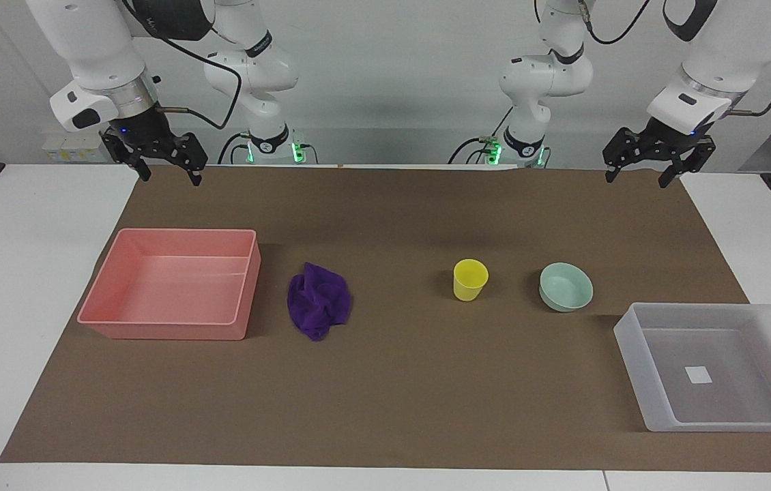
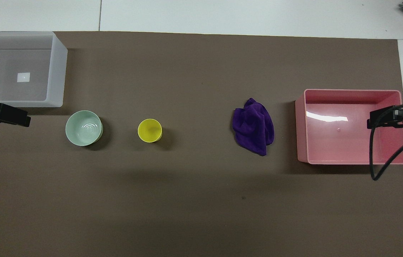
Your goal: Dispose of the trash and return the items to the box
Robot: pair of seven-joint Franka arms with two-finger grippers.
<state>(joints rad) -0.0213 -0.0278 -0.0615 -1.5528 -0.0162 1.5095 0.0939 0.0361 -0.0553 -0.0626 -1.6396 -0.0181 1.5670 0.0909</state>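
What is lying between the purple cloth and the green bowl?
Only the yellow cup stands between the cloth and the bowl, as the overhead view shows.

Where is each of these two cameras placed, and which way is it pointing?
Facing view: high across the table, looking at the robots; both white arms show only in their lower parts, with the left tool and right tool open, raised over the brown mat's edge nearest the robots.
Overhead view: high above the robots' end, looking steeply down; only the left tool and right tool tips show.
Both share the yellow cup, mint-green bowl, purple cloth, pink tray and frosted box, mirrored end for end.
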